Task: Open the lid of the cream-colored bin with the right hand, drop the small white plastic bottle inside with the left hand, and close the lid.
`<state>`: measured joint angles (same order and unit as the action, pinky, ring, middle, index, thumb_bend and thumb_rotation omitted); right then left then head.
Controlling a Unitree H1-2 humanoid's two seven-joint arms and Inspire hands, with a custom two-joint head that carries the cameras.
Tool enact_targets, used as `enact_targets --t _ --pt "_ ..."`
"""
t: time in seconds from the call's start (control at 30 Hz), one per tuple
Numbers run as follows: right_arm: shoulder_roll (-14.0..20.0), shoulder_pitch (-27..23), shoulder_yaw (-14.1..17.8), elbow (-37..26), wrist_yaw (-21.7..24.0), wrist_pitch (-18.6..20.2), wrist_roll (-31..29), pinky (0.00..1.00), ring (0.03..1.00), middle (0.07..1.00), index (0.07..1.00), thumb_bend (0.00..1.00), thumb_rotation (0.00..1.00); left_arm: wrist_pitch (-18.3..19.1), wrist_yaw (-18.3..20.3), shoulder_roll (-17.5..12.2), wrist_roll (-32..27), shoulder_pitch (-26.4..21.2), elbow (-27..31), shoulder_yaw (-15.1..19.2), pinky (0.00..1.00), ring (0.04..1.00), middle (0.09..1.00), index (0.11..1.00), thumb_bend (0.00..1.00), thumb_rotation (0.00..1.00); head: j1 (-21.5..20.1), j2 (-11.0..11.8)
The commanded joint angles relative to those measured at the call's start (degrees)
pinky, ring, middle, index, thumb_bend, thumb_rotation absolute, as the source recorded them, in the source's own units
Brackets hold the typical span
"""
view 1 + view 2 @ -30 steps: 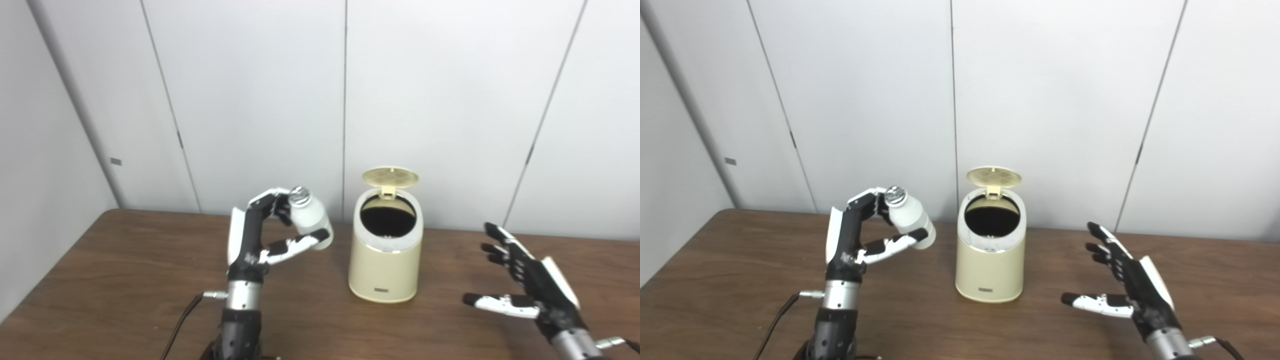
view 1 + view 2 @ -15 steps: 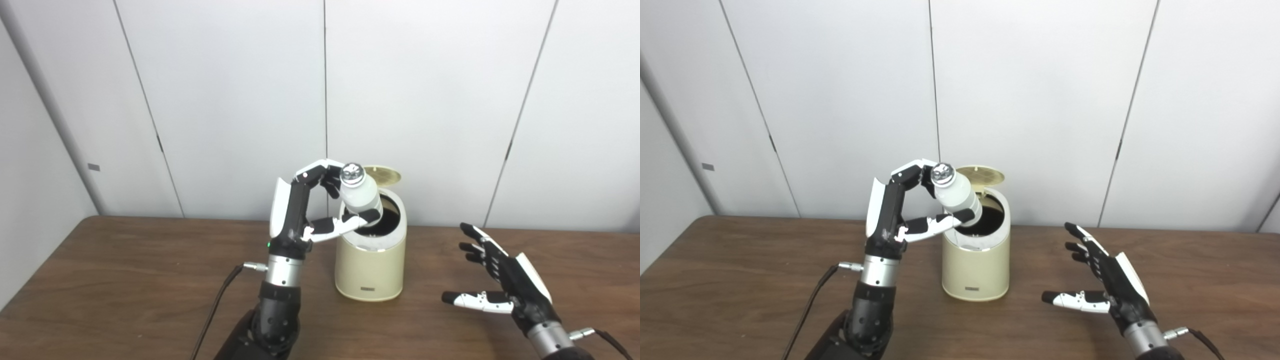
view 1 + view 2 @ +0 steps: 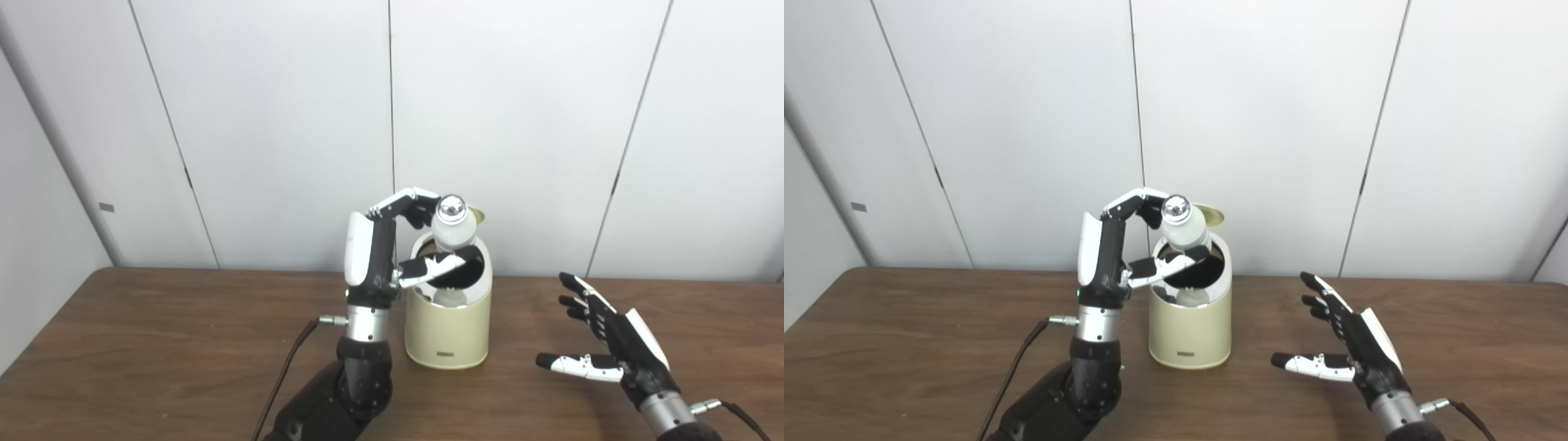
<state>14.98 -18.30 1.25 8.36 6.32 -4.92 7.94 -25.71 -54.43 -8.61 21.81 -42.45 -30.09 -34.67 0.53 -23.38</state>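
The cream-colored bin (image 3: 448, 334) stands mid-table with its round lid (image 3: 1214, 214) tipped up at the back, mostly hidden behind the bottle. My left hand (image 3: 401, 245) is raised over the bin's left rim and is shut on the small white plastic bottle (image 3: 454, 231), held between fingers at its silver cap and thumb under its base. The bottle is tilted, cap toward me, directly above the dark opening (image 3: 1206, 274). My right hand (image 3: 612, 346) hovers open, palm left, above the table to the right of the bin, apart from it.
The brown wooden table (image 3: 153, 361) runs to a white panelled wall (image 3: 520, 122) just behind the bin. A black cable (image 3: 288, 361) trails from my left wrist toward the front edge.
My left hand carried the bottle up and to the right, from beside the bin to above its opening. The camera also shifted. The right hand kept its open pose.
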Motion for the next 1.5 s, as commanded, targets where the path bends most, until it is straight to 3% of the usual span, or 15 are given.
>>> enact_targets --t 0.0,0.13,0.3,0.6,0.83,1.03,1.07,1.13,1.17,1.2,1.23,1.33,1.47 --pt "1.18 -2.47 0.56 -1.16 -0.74 -3.13 -0.34 0.87 0.875 0.942 0.92 0.81 0.22 -1.21 -4.59 -0.85 0.81 -4.45 -0.75 -1.82 0.38 0.428 0.503 0.476 0.48 0.0 0.04 -0.07" --pt "1.42 -2.65 0.72 -0.82 -0.93 -3.89 -0.34 0.86 0.863 0.943 0.912 0.81 0.21 -1.22 -8.61 -1.43 -0.51 -6.27 -4.27 -6.4 0.36 0.432 0.506 0.474 0.48 0.0 -0.07 -0.24" --pt "1.44 -3.02 1.1 -0.06 -1.06 -5.75 -0.61 0.83 0.847 0.951 0.889 0.82 0.22 -1.22 -10.62 -1.74 -1.82 -7.21 -7.27 -9.33 0.34 0.438 0.516 0.474 0.48 0.0 -0.09 -0.52" --pt "1.19 -3.39 1.8 0.63 -1.03 -7.28 -1.19 0.83 0.843 0.942 0.886 0.85 0.24 -1.22 -8.6 -1.52 -4.48 -7.42 -10.43 -10.13 0.34 0.434 0.525 0.484 0.48 0.0 -0.1 -0.8" --pt "1.12 -3.33 1.8 -0.32 -0.39 -7.11 -2.52 0.84 0.857 0.955 0.887 0.83 0.22 -1.21 -0.48 0.13 -6.35 -6.12 -12.2 -4.46 0.35 0.425 0.504 0.497 0.48 0.0 -0.11 -1.11" --pt "1.17 -3.44 1.75 -0.52 -1.5 -7.55 -0.91 0.81 0.835 0.939 0.883 0.85 0.25 -1.21 12.85 1.75 -9.44 -4.58 -12.71 2.88 0.32 0.452 0.53 0.505 0.47 0.0 0.0 -1.32" --pt "1.11 -3.41 1.82 -0.69 -1.54 -7.54 -0.91 0.81 0.834 0.945 0.882 0.85 0.25 -1.21 14.61 1.91 -9.22 -4.38 -12.86 3.82 0.38 0.45 0.527 0.499 0.49 0.0 0.04 -1.46" --pt "1.09 -3.38 1.86 -0.86 -1.54 -7.6 -0.93 0.81 0.831 0.949 0.881 0.85 0.25 -1.2 17.06 2.31 -8.51 -4.0 -13.01 5.61 0.46 0.566 0.514 0.486 0.52 0.0 0.14 -1.44" --pt "1.13 -3.35 1.84 -1.03 -1.52 -7.53 -0.85 0.81 0.831 0.951 0.882 0.84 0.25 -1.19 17.86 2.53 -8.06 -3.79 -12.97 6.46 0.5 0.602 0.589 0.492 0.52 0.02 0.17 -1.49" --pt "1.16 -3.37 1.8 -1.1 -1.54 -7.6 -0.76 0.8 0.827 0.954 0.884 0.84 0.25 -1.18 18.58 2.7 -7.65 -3.58 -12.89 7.22 0.53 0.629 0.634 0.58 0.67 0.01 0.17 -1.49" --pt "1.18 -3.38 1.79 -1.19 -1.59 -7.72 -0.66 0.79 0.822 0.954 0.883 0.84 0.25 -1.19 19.15 2.87 -7.25 -3.38 -12.75 7.92 0.56 0.649 0.664 0.637 0.77 0.0 0.18 -1.55" --pt "1.02 -3.43 1.86 -1.11 -1.75 -7.9 -0.68 0.79 0.815 0.946 0.878 0.83 0.24 -1.2 20.41 3.22 -6.53 -2.89 -12.17 9.5 0.56 0.654 0.68 0.668 0.83 0.0 0.34 -1.58" --pt "0.99 -3.47 1.81 -0.82 -1.47 -7.5 -1.2 0.81 0.827 0.939 0.88 0.84 0.24 -1.21 21.53 3.4 -6.31 -2.57 -11.58 10.71 0.55 0.647 0.679 0.667 0.83 0.0 0.39 -1.61"
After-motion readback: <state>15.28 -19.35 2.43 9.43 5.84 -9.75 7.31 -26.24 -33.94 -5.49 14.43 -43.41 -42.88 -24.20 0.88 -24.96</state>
